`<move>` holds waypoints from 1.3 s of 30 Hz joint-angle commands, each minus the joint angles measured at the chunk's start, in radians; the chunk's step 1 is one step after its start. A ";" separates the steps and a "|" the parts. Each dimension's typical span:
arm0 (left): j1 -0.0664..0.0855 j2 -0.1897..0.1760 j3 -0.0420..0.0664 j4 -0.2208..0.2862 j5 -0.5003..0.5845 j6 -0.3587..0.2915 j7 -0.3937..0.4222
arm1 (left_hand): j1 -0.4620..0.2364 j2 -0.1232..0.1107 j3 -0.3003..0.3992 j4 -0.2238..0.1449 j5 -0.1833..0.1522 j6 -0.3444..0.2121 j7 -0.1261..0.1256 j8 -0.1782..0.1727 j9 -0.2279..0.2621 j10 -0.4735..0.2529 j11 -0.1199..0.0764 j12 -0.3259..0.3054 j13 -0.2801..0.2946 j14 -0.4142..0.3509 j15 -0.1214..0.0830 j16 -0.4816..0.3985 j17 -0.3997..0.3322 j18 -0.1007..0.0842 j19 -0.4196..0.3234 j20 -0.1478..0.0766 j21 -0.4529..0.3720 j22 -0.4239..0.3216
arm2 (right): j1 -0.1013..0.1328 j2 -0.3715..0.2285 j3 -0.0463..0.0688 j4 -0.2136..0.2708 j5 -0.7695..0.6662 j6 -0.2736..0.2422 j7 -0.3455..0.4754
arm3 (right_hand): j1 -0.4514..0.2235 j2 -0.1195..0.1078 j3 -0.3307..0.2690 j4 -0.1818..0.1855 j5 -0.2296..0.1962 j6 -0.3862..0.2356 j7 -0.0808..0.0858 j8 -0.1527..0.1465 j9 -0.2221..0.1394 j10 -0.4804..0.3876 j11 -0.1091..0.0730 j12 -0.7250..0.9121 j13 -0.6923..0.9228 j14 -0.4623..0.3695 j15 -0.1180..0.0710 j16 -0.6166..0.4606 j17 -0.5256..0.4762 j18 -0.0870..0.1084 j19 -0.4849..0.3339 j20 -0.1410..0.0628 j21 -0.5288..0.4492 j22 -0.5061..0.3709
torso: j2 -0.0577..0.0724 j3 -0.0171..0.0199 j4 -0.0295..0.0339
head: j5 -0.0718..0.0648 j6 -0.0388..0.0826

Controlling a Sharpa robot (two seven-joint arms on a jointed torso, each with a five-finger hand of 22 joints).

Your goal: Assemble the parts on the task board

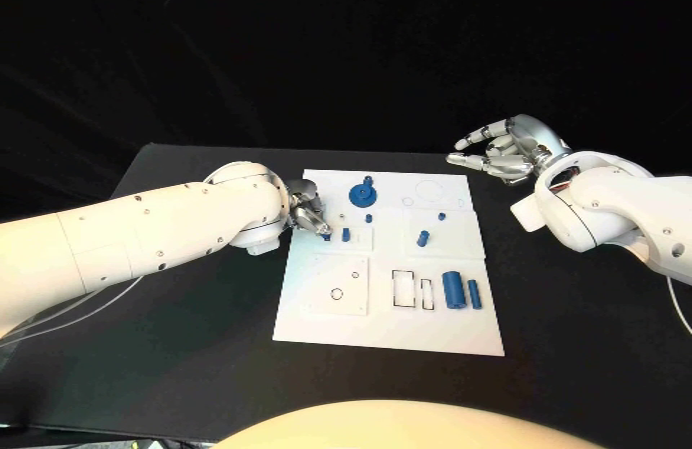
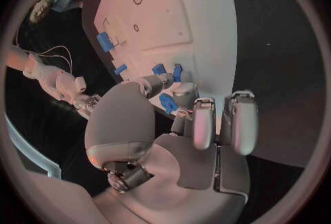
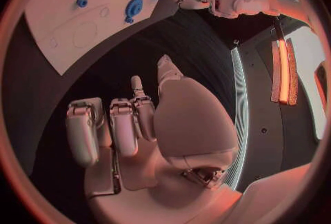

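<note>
Seating a small blue part [image 1: 327,233] at task board [image 1: 387,329] left edge, left hand [image 1: 306,212] pinching it | right hand [image 1: 498,149] empty, fingers loosely spread, beyond board's far-right corner | next: align, press home.

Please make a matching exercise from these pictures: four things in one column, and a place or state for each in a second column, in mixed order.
Things:
1. left hand
2. right hand
3. round blue part
4. two blue cylinders

Places or states:
A. lying side by side near the task board's right edge
B. over the black table, off the board
C. at the board's left edge, by a small blue part
D. near the board's far edge

Pairs: 1-C, 2-B, 3-D, 4-A
</note>
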 commanded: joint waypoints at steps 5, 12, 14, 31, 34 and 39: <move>-0.001 0.000 -0.001 0.004 -0.007 0.025 -0.003 | 0.006 0.005 0.131 -0.135 0.007 0.028 -0.021 0.004 -0.001 0.006 0.000 0.005 0.002 0.108 -0.007 0.003 0.263 -0.003 0.005 -0.001 0.004 0.137 | -0.001 0.001 0.000 0.000 -0.002 0.011 0.012 | 0.005 0.002 -0.006 0.000 -0.001 -0.006 -0.002 0.005 -0.002 -0.001 -0.003 0.000 0.141 0.091 -0.006 -0.005 0.207 0.002 0.090 -0.005 -0.004 0.242 | 0.000 -0.0006 0.0001 | 0.001 -0.003; -0.001 0.000 -0.001 0.003 -0.007 0.026 -0.003 | 0.006 0.005 0.131 -0.135 0.007 0.028 -0.021 0.004 -0.001 0.006 0.000 0.005 0.002 0.108 -0.007 0.003 0.263 -0.003 0.005 -0.001 0.004 0.137 | -0.001 0.001 0.000 0.000 -0.002 0.011 0.012 | 0.005 0.002 -0.006 0.000 -0.001 -0.006 -0.002 0.005 -0.002 -0.001 -0.003 0.000 0.141 0.091 -0.006 -0.005 0.207 0.002 0.090 -0.005 -0.004 0.242 | 0.000 -0.0008 0.0006 | 0.001 -0.004; -0.001 0.000 -0.001 0.003 -0.007 0.027 -0.003 | 0.006 0.005 0.131 -0.135 0.007 0.028 -0.021 0.004 -0.001 0.006 0.000 0.005 0.002 0.108 -0.007 0.003 0.263 -0.003 0.005 -0.001 0.004 0.137 | -0.001 0.001 0.000 0.000 -0.002 0.011 0.012 | 0.005 0.002 -0.006 0.000 -0.001 -0.006 -0.002 0.005 -0.002 -0.001 -0.003 0.000 0.141 0.091 -0.006 -0.005 0.207 0.002 0.090 -0.005 -0.004 0.242 | 0.000 -0.0008 0.0006 | 0.001 -0.004; -0.001 0.007 -0.002 -0.004 0.000 0.038 -0.004 | -0.004 0.003 0.125 -0.131 0.003 0.034 -0.022 0.007 -0.008 0.013 0.000 0.009 0.007 0.108 -0.007 0.003 0.263 -0.003 0.005 -0.002 0.004 0.137 | -0.001 0.000 0.000 0.001 -0.002 0.010 0.013 | 0.005 0.002 -0.006 0.000 -0.001 -0.006 -0.002 0.005 -0.002 -0.001 -0.003 0.000 0.141 0.091 -0.006 -0.005 0.207 0.002 0.090 -0.005 -0.004 0.242 | 0.001 -0.0002 -0.0003 | 0.001 -0.008; -0.001 0.009 -0.002 -0.007 0.003 0.040 -0.004 | -0.012 0.003 0.119 -0.125 -0.001 0.036 -0.024 0.008 -0.012 0.016 -0.001 0.011 0.009 0.108 -0.007 0.003 0.263 -0.003 0.005 -0.002 0.004 0.137 | -0.001 0.000 0.000 0.001 -0.002 0.010 0.014 | 0.005 0.003 -0.007 0.000 -0.001 -0.006 -0.002 0.006 -0.002 -0.001 -0.003 0.000 0.141 0.091 -0.007 -0.005 0.207 0.003 0.089 -0.005 -0.005 0.241 | 0.001 0.0001 0.0000 | 0.000 -0.009; -0.002 0.014 -0.004 -0.014 0.009 0.043 -0.003 | -0.044 0.004 0.075 -0.093 -0.016 0.044 -0.032 0.013 -0.029 0.022 -0.007 0.014 0.012 0.108 -0.011 0.003 0.263 -0.003 0.006 -0.005 0.003 0.138 | -0.001 -0.002 0.000 0.002 -0.002 0.012 0.017 | 0.001 0.002 -0.010 0.002 -0.001 -0.007 -0.002 0.007 -0.002 -0.001 -0.003 0.000 0.141 0.091 -0.007 -0.005 0.206 0.003 0.089 -0.005 -0.006 0.241 | 0.000 0.0006 0.0001 | -0.001 -0.011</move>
